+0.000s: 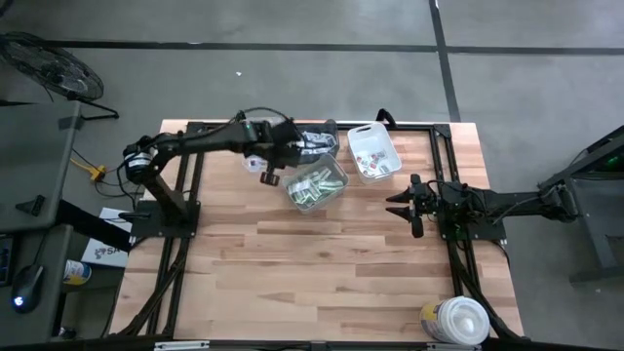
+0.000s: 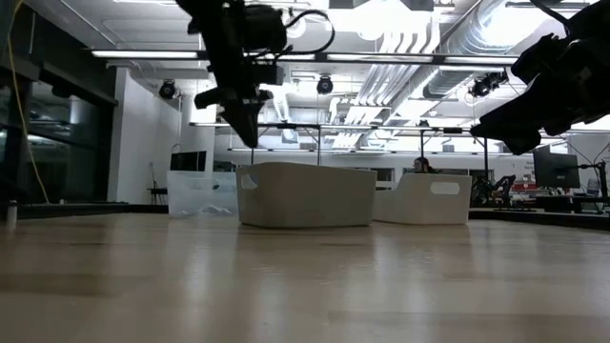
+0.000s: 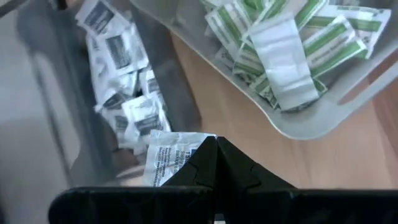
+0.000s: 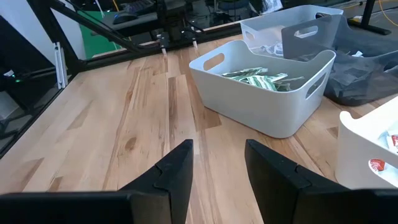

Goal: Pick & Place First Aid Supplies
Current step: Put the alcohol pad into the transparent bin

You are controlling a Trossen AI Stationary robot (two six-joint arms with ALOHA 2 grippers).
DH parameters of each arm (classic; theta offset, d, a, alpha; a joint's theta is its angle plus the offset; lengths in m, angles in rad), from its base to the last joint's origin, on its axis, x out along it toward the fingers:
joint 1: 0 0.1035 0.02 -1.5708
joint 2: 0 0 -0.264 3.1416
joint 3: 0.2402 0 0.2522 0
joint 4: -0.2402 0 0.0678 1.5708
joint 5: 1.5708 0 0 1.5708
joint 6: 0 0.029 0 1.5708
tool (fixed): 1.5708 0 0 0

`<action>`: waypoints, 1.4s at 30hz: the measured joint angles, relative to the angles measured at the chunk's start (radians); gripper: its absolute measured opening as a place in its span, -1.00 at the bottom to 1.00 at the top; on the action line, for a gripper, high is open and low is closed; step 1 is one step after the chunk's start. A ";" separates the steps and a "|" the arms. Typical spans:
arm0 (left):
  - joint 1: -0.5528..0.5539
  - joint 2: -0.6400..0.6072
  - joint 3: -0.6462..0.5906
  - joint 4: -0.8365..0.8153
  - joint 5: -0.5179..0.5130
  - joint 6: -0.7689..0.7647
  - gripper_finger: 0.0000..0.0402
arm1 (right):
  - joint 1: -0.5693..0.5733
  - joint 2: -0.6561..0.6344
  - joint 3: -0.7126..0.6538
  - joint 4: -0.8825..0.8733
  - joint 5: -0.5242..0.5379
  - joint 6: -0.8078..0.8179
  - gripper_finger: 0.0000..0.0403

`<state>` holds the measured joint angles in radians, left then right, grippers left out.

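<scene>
Hovering over bare table (image 4: 124,124), right gripper (image 4: 217,171) stands part open, holding nothing. Beyond it, left gripper (image 3: 217,163), pinched on a white packet (image 3: 166,160), hangs above the dark bin (image 3: 53,93) beside the green-strip bin (image 3: 311,121).

A robotics lab or industrial workshop. Above the wooden counter (image 2: 305,276) run exposed ceiling ducts (image 2: 410,38) and strip lights (image 2: 143,54). Behind the counter stand glass partitions (image 2: 57,143) and monitors (image 2: 551,171) on distant desks. Around the counter lies bare concrete floor (image 1: 292,78), with a floor fan (image 1: 49,68) beside it.
</scene>
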<state>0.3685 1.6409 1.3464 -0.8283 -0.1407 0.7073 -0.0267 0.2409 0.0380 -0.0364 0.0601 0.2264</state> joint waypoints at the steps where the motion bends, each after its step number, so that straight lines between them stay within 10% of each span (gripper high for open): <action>1: 0.025 0.000 -0.006 0.009 0.038 0.030 -1.00 | 0.000 0.000 0.000 0.000 0.000 0.000 -0.31; 25: 0.393 -0.082 -0.304 0.213 0.467 0.132 -1.00 | 0.000 0.000 0.000 0.000 0.000 0.000 -0.31; 42: 0.431 -0.181 -0.458 0.387 0.504 0.065 -0.59 | 0.000 0.000 0.000 0.000 0.000 0.000 -0.31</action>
<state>0.7990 1.4600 0.8886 -0.4410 0.3632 0.7727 -0.0266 0.2413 0.0380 -0.0364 0.0601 0.2264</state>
